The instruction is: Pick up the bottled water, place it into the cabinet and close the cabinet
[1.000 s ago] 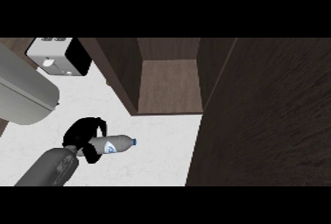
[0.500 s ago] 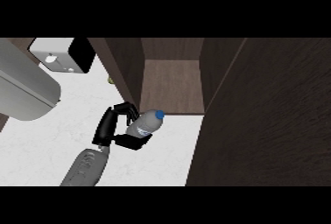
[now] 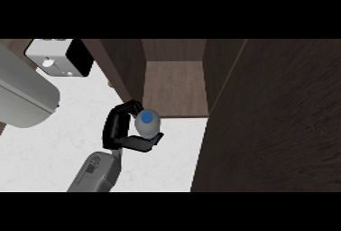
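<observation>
A white-and-black appliance (image 3: 58,57), boxy with a pale face and a dark side panel, sits on the desk (image 3: 47,149) well up and to the left of the hand. A large grey rounded body (image 3: 23,97) lies to the left of the hand, below that appliance, and runs out past the left edge of the view. The desk itself is white and faintly marbled, spreading beneath and to the left of the hand.

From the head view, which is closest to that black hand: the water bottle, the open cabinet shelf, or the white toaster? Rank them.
Measured from the hand:
1. Water bottle, held in its curled fingers.
2. Cabinet shelf, just beyond, up and to the right.
3. White toaster, farthest, at the upper left corner of the counter.
</observation>
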Tool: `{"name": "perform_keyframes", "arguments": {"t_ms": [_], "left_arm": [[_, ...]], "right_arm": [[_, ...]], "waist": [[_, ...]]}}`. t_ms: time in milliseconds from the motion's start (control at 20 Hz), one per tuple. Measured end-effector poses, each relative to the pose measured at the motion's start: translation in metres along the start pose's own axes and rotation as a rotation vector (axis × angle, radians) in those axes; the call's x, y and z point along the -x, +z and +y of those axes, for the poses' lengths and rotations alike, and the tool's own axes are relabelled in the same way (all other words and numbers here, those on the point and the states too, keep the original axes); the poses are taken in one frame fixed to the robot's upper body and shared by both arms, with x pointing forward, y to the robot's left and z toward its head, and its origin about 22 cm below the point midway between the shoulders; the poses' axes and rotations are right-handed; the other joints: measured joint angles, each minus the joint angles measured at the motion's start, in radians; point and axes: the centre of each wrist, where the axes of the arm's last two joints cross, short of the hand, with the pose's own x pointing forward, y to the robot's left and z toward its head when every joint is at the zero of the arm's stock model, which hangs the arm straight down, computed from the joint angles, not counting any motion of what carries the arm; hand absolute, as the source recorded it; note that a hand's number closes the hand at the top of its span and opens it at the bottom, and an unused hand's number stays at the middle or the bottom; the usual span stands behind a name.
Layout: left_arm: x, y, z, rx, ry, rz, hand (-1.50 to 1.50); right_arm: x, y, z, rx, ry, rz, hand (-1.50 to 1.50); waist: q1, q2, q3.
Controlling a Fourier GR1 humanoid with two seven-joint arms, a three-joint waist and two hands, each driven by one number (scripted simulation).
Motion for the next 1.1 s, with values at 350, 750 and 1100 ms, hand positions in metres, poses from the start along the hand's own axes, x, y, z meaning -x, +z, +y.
{"name": "perform_keyframes", "arguments": {"t_ms": [350, 750, 1100], "left_arm": [[-0.023, -0.030, -0.037, 0.002, 0.051, -0.007, 1.50], [-0.037, -0.060, -0.069, -0.011, 0.006, 0.011, 1.50], [-0.041, -0.093, -0.085, -0.060, -0.037, 0.063, 1.50]], "right_arm": [[0.001, 0.004, 0.000, 0.009, -0.004, 0.007, -1.50], [0.003, 0.007, -0.004, 0.014, 0.009, -0.004, -1.50], [-0.001, 0.007, -0.007, 0.012, 0.013, 0.008, -1.50]], "waist": [[0.002, 0.001, 0.002], [-0.001, 0.003, 0.002], [-0.012, 0.005, 0.002]]}}
